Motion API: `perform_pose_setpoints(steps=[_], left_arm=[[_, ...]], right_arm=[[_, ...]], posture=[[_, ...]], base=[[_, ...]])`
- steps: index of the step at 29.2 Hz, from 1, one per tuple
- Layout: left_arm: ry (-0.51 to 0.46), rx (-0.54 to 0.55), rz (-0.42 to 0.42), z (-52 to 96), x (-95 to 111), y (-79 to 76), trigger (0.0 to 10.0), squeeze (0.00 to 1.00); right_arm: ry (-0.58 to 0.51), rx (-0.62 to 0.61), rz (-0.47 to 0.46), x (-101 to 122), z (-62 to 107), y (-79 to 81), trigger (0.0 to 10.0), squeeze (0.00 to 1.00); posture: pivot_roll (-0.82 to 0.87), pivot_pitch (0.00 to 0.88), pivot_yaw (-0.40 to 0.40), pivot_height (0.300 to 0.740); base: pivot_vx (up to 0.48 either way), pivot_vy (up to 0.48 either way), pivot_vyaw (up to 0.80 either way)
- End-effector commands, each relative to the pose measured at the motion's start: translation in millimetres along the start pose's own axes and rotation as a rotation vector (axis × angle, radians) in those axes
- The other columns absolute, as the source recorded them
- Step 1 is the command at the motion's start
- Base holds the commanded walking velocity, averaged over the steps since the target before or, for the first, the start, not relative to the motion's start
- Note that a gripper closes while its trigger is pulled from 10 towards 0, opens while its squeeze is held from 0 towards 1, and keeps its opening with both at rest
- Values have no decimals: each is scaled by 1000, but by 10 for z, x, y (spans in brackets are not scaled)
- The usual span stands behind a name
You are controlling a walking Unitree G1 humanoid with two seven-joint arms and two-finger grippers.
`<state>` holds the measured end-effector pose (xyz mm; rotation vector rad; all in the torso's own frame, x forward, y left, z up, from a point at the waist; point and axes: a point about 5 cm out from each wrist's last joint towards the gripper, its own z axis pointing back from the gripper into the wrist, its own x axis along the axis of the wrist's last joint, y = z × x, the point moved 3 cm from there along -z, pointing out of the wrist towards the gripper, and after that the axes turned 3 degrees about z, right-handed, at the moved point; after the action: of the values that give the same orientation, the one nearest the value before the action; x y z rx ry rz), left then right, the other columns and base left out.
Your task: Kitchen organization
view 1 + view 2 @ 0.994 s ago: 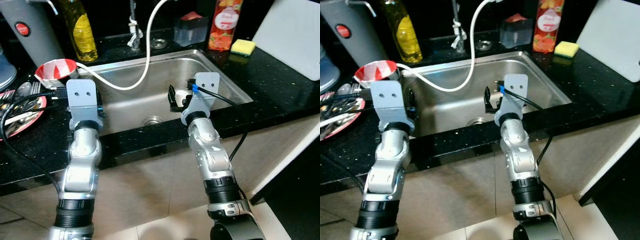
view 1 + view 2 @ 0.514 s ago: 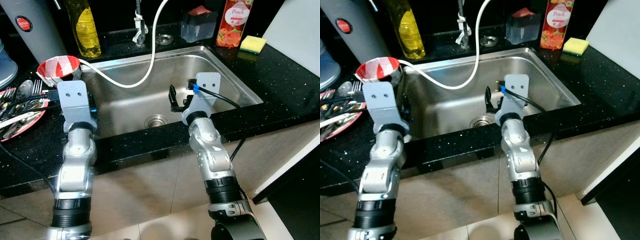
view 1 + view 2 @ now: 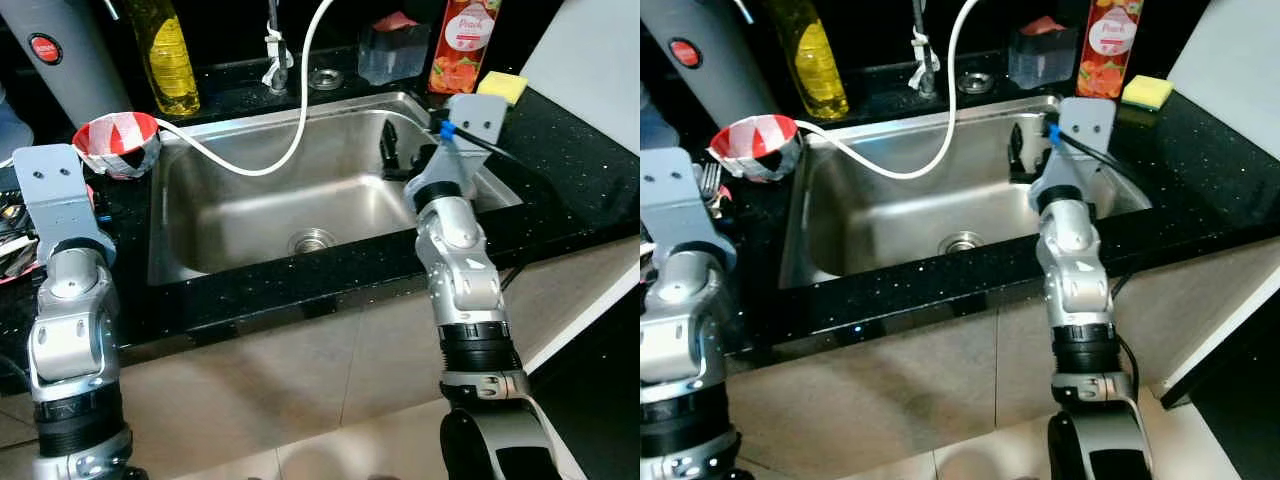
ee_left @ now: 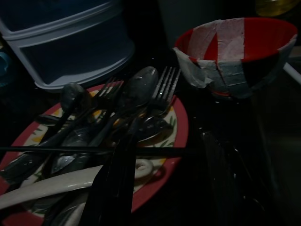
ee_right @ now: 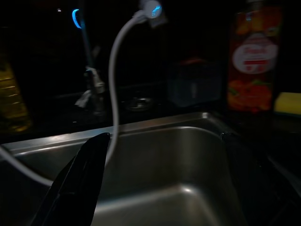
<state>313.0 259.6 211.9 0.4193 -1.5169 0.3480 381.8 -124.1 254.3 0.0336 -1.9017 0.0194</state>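
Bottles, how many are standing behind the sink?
2: a yellow bottle at the back left of the sink, and an orange peach bottle at the back right.

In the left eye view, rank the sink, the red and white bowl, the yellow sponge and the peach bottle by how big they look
1. Sink
2. Peach bottle, cut off at the frame's top
3. Red and white bowl, close to the bottle, so unsure
4. Yellow sponge

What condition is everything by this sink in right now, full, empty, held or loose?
Sink: empty, dry-looking.
White hose: hanging loose into the sink.
Taped bowl: upright, empty.
Plate: piled with cutlery.
Yellow bottle: upright, partly full.
Right end effector: open, holding nothing, over the sink.
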Motion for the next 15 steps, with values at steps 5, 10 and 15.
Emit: perform_pose_setpoints(steps=[5, 10, 15], left_arm=[[21, -35, -69, -38, -4, -193, 10000, 0], [14, -90, -50, 43, 31, -335, 10000, 0], [-5, -109, -53, 72, 38, -395, 10000, 0]], right_arm=[[17, -8, -30, -52, -23, 33, 10000, 0], [26, 0, -37, -68, -57, 52, 10000, 0], [31, 8, -47, -72, -45, 101, 10000, 0]], posture=[[98, 0, 66, 740], [105, 0, 58, 740], [94, 0, 47, 740]], base=[[0, 0, 0], [0, 0, 0], [0, 0, 0]])
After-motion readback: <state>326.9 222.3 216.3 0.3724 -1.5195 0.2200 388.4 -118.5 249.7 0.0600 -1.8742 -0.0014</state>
